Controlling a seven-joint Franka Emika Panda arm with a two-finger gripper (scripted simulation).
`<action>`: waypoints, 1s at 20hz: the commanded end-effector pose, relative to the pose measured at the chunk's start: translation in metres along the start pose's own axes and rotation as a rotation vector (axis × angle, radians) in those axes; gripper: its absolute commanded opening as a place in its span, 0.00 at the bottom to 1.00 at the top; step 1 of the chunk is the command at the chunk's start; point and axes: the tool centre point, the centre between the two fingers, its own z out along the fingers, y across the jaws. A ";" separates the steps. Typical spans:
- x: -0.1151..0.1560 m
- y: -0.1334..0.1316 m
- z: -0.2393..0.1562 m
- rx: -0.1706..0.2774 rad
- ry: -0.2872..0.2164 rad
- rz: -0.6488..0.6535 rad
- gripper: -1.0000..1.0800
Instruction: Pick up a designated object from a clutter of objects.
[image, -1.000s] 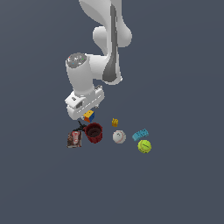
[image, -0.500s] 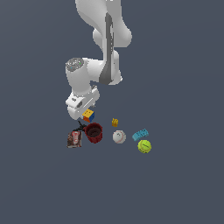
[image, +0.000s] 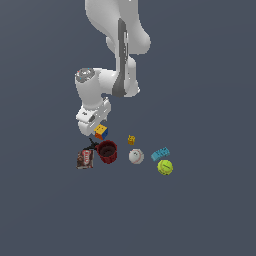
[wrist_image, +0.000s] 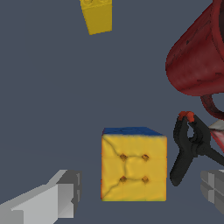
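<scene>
The designated object, a puzzle cube (wrist_image: 134, 168) with a yellow gridded face and a blue one, rests on the floor among the clutter of objects. In the exterior view the cube (image: 101, 132) shows just under the white hand. My gripper (wrist_image: 135, 194) is open. One grey finger (wrist_image: 57, 197) stands on one side of the cube and the other finger (wrist_image: 214, 188) on the opposite side, both clear of it. In the exterior view my gripper (image: 93, 128) hangs low over the cube.
A dark red mug (image: 107, 151) stands close beside the cube, with a black clamp (wrist_image: 188, 146) and a brown-red packet (image: 85, 158) by it. A tiny yellow block (image: 131, 140), white ball (image: 136, 156), cyan brick (image: 160, 153) and tennis ball (image: 165, 167) lie toward the exterior view's right.
The hand has sunk slightly toward the cube. The objects on the floor have not moved.
</scene>
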 end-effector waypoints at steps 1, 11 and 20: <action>-0.002 -0.001 0.001 -0.001 0.000 -0.010 0.96; -0.002 -0.002 0.013 0.000 -0.001 -0.009 0.96; -0.002 -0.002 0.047 0.000 -0.001 -0.010 0.96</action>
